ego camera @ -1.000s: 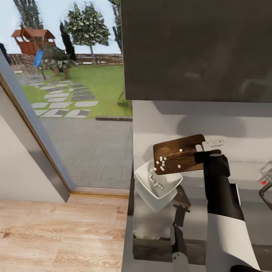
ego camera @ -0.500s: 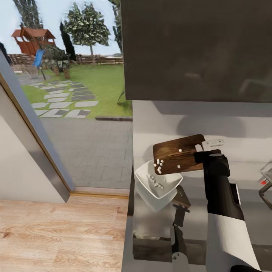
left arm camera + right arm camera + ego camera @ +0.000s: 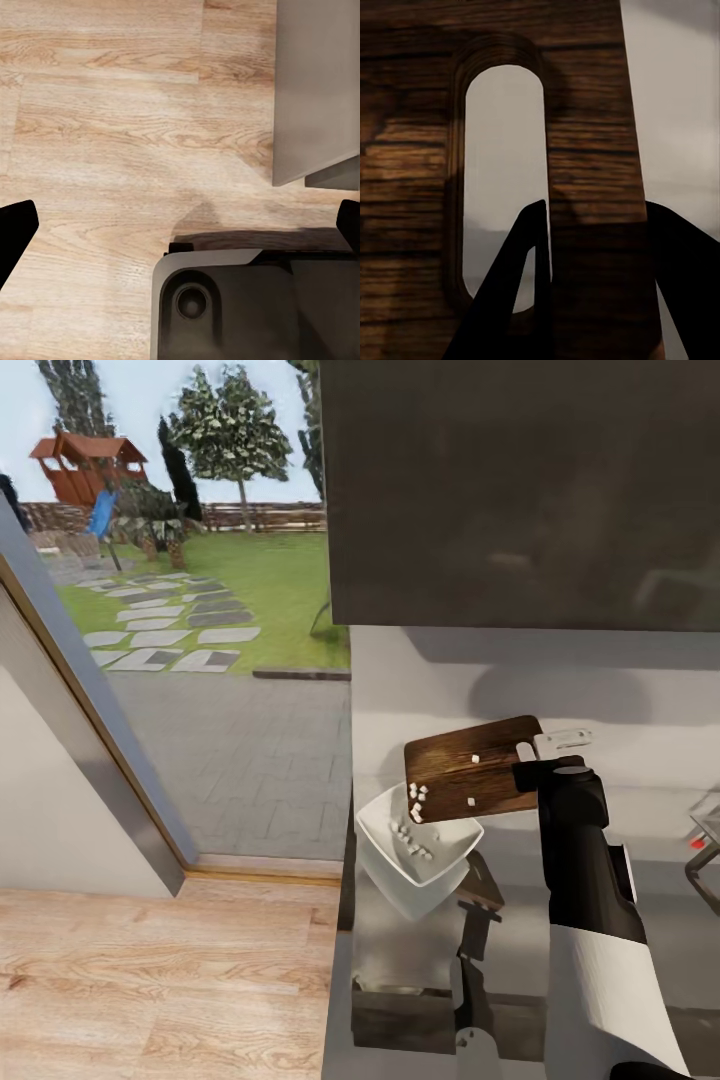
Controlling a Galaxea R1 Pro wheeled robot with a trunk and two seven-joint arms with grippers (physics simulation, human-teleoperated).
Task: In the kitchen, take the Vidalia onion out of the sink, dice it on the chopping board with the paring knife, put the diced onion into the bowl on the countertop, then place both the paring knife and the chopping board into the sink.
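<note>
My right gripper (image 3: 592,300) clamps the handle-hole end of the dark-brown wooden chopping board (image 3: 470,768), tilted over the white squarish bowl (image 3: 415,852). Since a second ago, more white onion dice (image 3: 415,800) have slid off into the bowl; several remain, so tipping continues.

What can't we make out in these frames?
- Knife: not identifiable in the head view; the dark shape below the bowl is unclear.
- Sink: cut by the head view's edge.
- Board, far end: cropped in the right wrist view.
- Left gripper: all but the fingertips cut by the frame edges.
</note>
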